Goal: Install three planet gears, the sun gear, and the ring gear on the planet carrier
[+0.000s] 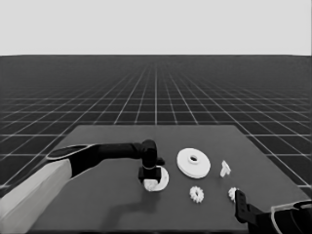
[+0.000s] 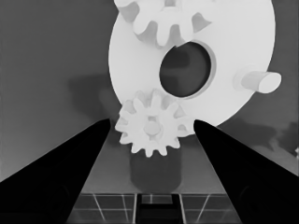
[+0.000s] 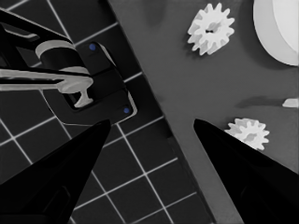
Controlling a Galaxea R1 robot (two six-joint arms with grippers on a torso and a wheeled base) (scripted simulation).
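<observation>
Left gripper point(image 1: 149, 178) hangs directly over the smaller round part point(image 1: 162, 179), its 2 fingers point(image 2: 70, 163) spread wide with nothing pinched between them. In the left wrist view, 1 gear point(image 2: 152, 127) sits on the near rim of that part, in the gap between the fingertips but touching neither. A 2nd gear point(image 2: 163, 21) rests on the far rim, beyond the wide central hole. A short bare peg point(image 2: 257, 81) stands on the part to one side of the hole.

Off to the right of this gripper lies the larger round part point(image 1: 193, 162), flat on the surface point(image 1: 97, 195) and close to the smaller one. Farther right is the thin white piece point(image 1: 224, 168).

Right gripper point(image 1: 239, 202) waits at the surface's near right corner, fingers point(image 3: 243, 172) spread and empty. A loose gear point(image 3: 247, 133) lies just beside one fingertip, and another loose gear point(image 3: 211, 28) lies farther ahead of it, near the edge of the larger round part. Past the surface's edge, over the floor grid, dark machinery point(image 3: 70, 79) with pale bands and small blue lights is visible.
</observation>
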